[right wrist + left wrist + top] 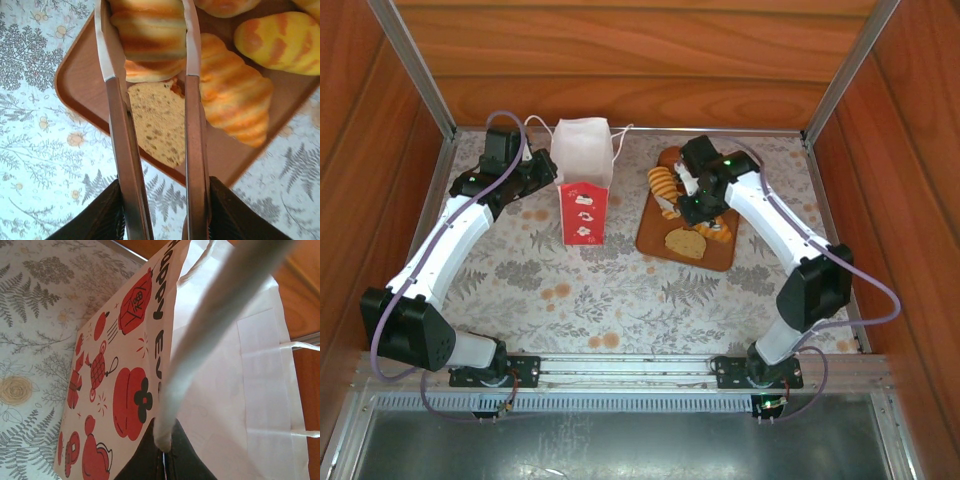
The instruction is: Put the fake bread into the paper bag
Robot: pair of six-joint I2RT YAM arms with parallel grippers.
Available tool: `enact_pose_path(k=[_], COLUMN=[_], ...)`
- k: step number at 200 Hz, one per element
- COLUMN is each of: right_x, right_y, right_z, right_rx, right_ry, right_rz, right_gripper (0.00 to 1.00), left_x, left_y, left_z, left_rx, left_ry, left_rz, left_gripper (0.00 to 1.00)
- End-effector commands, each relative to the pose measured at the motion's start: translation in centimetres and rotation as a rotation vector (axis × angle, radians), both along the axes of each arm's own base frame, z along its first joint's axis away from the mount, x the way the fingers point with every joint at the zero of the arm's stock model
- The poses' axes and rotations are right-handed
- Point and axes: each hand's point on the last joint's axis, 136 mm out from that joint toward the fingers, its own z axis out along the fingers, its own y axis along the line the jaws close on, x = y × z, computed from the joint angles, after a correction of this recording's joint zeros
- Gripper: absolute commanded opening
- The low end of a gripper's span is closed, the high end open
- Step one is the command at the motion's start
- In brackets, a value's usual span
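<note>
The fake bread (667, 188) is pictured lying on a brown board (717, 258) just right of the table's middle, beside the paper bag (582, 160) but apart from it. One piece, a striped roll (147, 45), is flanked by the right gripper (146, 15). Its two fingers (106, 50) are set at the roll's width and are seen pressed against its sides. A flat seeded slice (159, 127) is shown on the board just under the roll and partly covered by it. A croissant (232, 95) is laid just beside the right-hand finger, and a yellow striped bun (280, 42) is set beyond it. Whether the roll is raised off the board cannot be told.

The bag is stood upright on the floral tablecloth (600, 290) to the left of the board. Its mouth is open to the top and its red lower panel is turned toward the arms' bases. Its side is seen printed with red figures and black letters, with white string handles (302, 345) hung outward. One of the bag's string handles is held pinched in the left gripper (164, 454), whose jaws are closed tight on the string. The scene is enclosed by wooden walls (620, 60).
</note>
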Motion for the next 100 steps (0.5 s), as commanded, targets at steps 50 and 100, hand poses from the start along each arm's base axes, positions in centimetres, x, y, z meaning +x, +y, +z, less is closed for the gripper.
enact_pose_path(k=[50,100], right_x=[-2.0,-3.3], right_y=[-1.1,-0.8], right_z=[10.7,16.0], right_rx=[0.113,0.213], right_ry=[-0.190,-0.248], right_rz=[-0.085,-0.138], right_gripper=[0.42,0.42], left_x=[0.9,1.3], left_y=[-0.6,-0.7], left_z=[1.0,1.1], left_rx=[0.010,0.017], left_ry=[-0.043,-0.050], left_rz=[-0.016,-0.020], left_gripper=[0.00,0.00])
